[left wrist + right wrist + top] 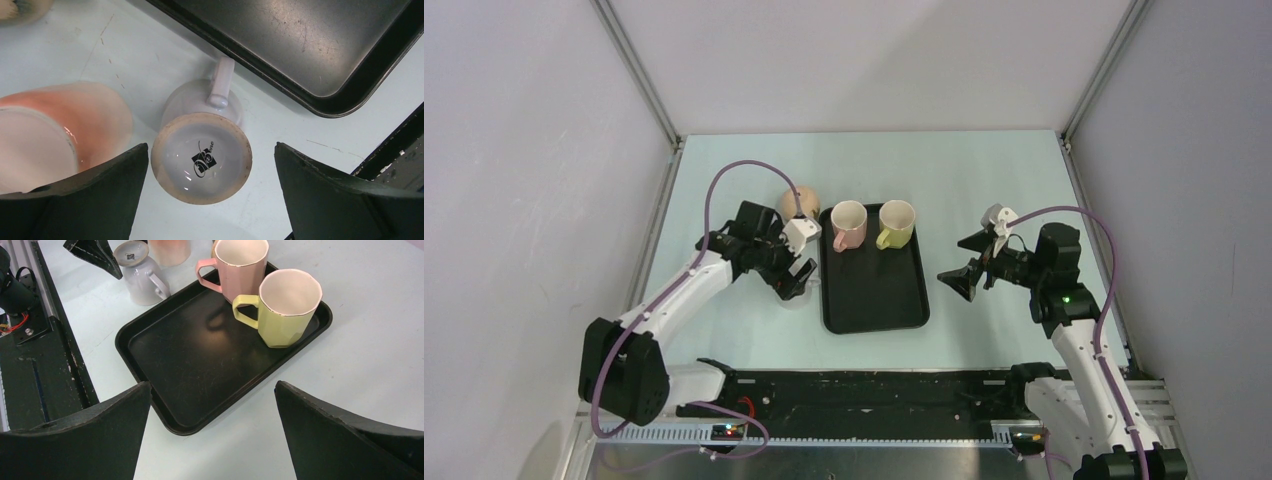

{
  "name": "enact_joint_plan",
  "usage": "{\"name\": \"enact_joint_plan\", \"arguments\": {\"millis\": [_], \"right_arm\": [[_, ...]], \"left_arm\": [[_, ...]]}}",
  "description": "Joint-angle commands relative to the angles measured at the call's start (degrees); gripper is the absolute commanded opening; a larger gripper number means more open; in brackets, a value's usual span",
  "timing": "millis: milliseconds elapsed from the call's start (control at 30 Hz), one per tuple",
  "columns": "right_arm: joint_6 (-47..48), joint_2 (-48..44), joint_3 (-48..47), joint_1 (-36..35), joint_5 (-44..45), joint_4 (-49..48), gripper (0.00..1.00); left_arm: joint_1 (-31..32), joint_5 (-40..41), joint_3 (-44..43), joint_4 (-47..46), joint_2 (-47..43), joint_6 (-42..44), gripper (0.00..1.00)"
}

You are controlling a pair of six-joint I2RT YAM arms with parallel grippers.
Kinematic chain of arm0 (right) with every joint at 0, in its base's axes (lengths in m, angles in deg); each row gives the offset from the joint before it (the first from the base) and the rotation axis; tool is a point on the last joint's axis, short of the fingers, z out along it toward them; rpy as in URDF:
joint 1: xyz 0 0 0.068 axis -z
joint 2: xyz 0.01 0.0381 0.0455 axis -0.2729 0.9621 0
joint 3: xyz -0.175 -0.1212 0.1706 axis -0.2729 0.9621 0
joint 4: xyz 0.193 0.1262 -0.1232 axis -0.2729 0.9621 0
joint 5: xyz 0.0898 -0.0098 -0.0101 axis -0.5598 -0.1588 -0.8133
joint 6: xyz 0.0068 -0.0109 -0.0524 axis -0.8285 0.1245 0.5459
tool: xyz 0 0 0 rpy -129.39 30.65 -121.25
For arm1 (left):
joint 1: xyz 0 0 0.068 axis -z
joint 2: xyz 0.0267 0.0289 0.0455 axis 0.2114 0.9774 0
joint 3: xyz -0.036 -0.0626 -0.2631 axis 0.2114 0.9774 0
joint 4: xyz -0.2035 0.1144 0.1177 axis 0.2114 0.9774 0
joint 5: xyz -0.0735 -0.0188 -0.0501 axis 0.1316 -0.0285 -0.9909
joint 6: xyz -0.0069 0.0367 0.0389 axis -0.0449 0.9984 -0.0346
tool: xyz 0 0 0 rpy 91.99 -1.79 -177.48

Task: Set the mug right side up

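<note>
Left pincer (211,146) gapes wide over the upside-down white mug (202,167), touching nothing.

The left arm (686,290) stretches forward and inward, wrist bent so the left tool (794,282) points downward, jaws spread wide. The right arm (1079,340) stands elbow-up, the right tool (961,279) aimed leftward, jaws equally wide.

Top view high above near edge, facing down over whole table (984,170), left wrist close above upturned mug (201,165) and tray (320,55) corner, right wrist farther off, sharing both.
</note>
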Motion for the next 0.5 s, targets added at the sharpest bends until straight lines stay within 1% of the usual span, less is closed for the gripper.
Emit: {"name": "enact_joint_plan", "arguments": {"millis": [0,467], "right_arm": [[1.2,-0.8,0.0,0.2,-0.5,-0.5,0.99],[1.7,-1.0,0.1,0.2,-0.5,-0.4,0.99]], "left_arm": [[-0.5,-2.5,-0.8,-0.6,0.6,0.8,1.0],[-1.6,-2.3,-1.2,-0.6,3.9,-0.3,0.99]]}}
